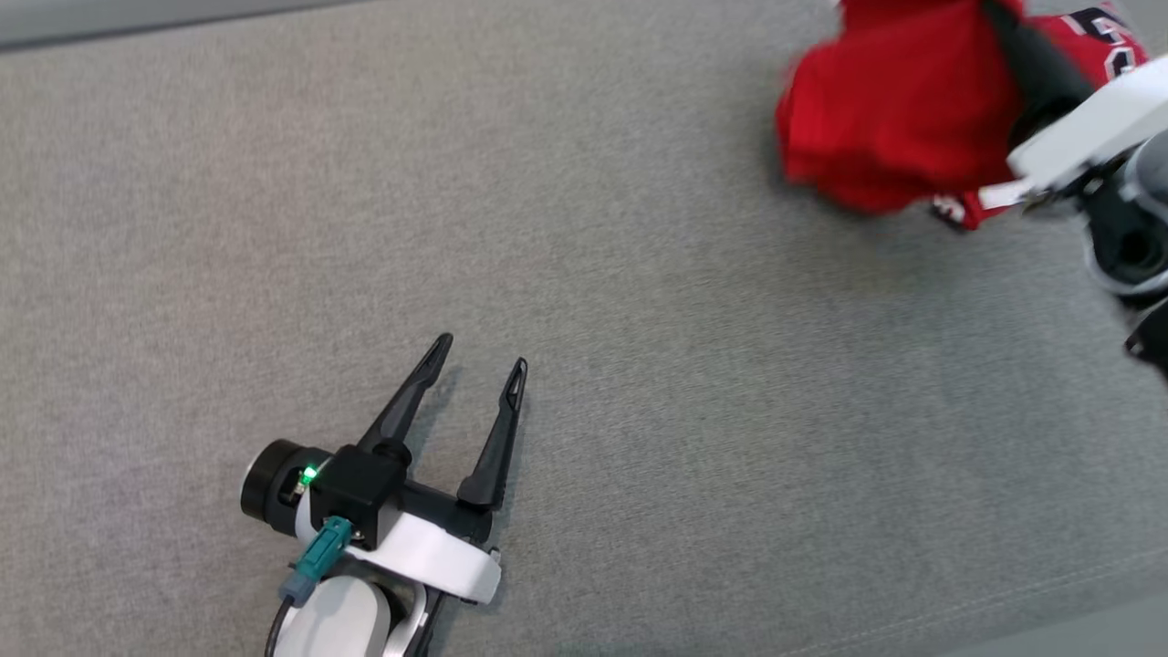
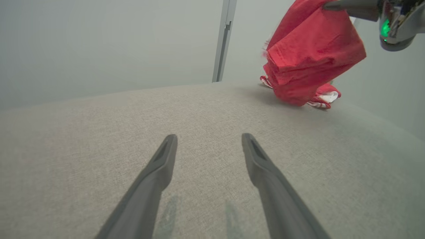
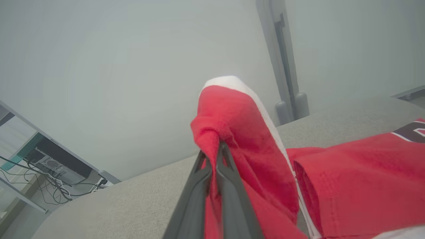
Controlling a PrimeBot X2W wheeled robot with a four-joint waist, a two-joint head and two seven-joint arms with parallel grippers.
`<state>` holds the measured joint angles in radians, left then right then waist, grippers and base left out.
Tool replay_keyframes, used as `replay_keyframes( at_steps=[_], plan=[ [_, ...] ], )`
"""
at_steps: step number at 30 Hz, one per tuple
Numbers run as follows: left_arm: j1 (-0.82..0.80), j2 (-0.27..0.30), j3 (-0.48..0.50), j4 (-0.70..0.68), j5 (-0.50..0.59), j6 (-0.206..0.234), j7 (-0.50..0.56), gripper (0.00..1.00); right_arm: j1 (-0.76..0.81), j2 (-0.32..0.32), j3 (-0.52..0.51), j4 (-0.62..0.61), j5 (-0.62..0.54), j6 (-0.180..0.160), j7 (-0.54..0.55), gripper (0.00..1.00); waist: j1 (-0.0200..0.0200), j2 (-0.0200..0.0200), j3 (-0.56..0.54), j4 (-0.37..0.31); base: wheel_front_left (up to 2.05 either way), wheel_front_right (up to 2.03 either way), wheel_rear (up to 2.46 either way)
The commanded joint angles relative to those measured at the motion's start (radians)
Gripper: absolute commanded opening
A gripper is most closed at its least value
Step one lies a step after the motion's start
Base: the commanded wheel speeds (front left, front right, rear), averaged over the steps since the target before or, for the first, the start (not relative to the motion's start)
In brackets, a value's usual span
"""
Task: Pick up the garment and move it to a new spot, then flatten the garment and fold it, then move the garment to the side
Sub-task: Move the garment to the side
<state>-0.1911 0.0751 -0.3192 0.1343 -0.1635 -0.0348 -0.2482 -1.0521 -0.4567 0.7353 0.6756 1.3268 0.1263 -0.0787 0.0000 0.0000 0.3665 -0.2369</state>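
My right fingers (image 3: 217, 149) are pinched tight on a fold of the red shirt (image 1: 894, 100). The cloth is squeezed between the two tips, and a little bump of it pokes out above them. The shirt is bunched up. Most of it hangs down from my pinch, and its low end, with the white and red trim, touches the grey worktop (image 1: 639, 383). So right now the shirt runs up and down, from my fingers to the worktop. I cannot tell its real long side while it is crumpled like this.

My left fingers (image 1: 482, 352) are spread as wide as they go and hold nothing. They sit low over the worktop, down at the near left.

The shirt is up at the far right of the worktop. From my left fingers it is ahead and off to the right, well apart. My right arm is much nearer, since it has the shirt.

I think I am on the first step, carrying the shirt to a new spot. The bare middle of the worktop lies between my two arms, so my right arm should bring it there.
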Motion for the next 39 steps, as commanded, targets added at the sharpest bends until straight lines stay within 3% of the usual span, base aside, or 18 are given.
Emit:
replay_keyframes(
  at_steps=[1, 15, 19, 26, 31, 39],
  plan=[
    [-0.038, 0.006, 0.022, -0.036, 0.015, -0.004, 0.000, 1.00, -0.026, -0.032, -0.017, -0.001, 0.018, 0.004, -0.032, 0.00, 0.0000, 0.0000, 0.048, 0.030, 0.00, 0.00, 0.00],
    [-0.070, 0.028, -0.013, -0.060, 0.034, -0.011, 0.031, 1.00, -0.185, -0.103, -0.136, 0.148, 0.045, 0.004, -0.179, 0.00, 0.0000, 0.0000, 0.151, 0.074, 0.00, 0.00, 0.00],
    [-0.073, 0.036, -0.024, -0.062, 0.038, -0.014, 0.037, 1.00, -0.233, -0.101, -0.159, 0.189, 0.018, 0.004, -0.182, 0.00, 0.0000, 0.0000, 0.165, 0.085, 0.00, 0.00, 0.00],
    [-0.083, 0.026, -0.059, -0.050, 0.042, -0.018, 0.034, 1.00, -0.335, -0.100, -0.292, 0.233, -0.101, 0.004, -0.183, 0.00, 0.0000, 0.0000, 0.173, 0.126, 0.00, 0.00, 0.00],
    [-0.080, 0.022, -0.073, -0.039, 0.036, -0.017, 0.027, 1.00, -0.331, -0.079, -0.383, 0.268, -0.189, 0.004, -0.183, 0.00, 0.0000, 0.0000, 0.187, 0.144, 0.00, 0.00, 0.00],
    [-0.090, 0.032, -0.075, -0.042, 0.034, -0.012, 0.020, 1.00, -0.169, -0.033, -0.529, 0.327, -0.280, 0.004, -0.183, 0.00, 0.0000, 0.0000, 0.223, 0.125, 0.00, 0.00, 0.00]
  ],
)
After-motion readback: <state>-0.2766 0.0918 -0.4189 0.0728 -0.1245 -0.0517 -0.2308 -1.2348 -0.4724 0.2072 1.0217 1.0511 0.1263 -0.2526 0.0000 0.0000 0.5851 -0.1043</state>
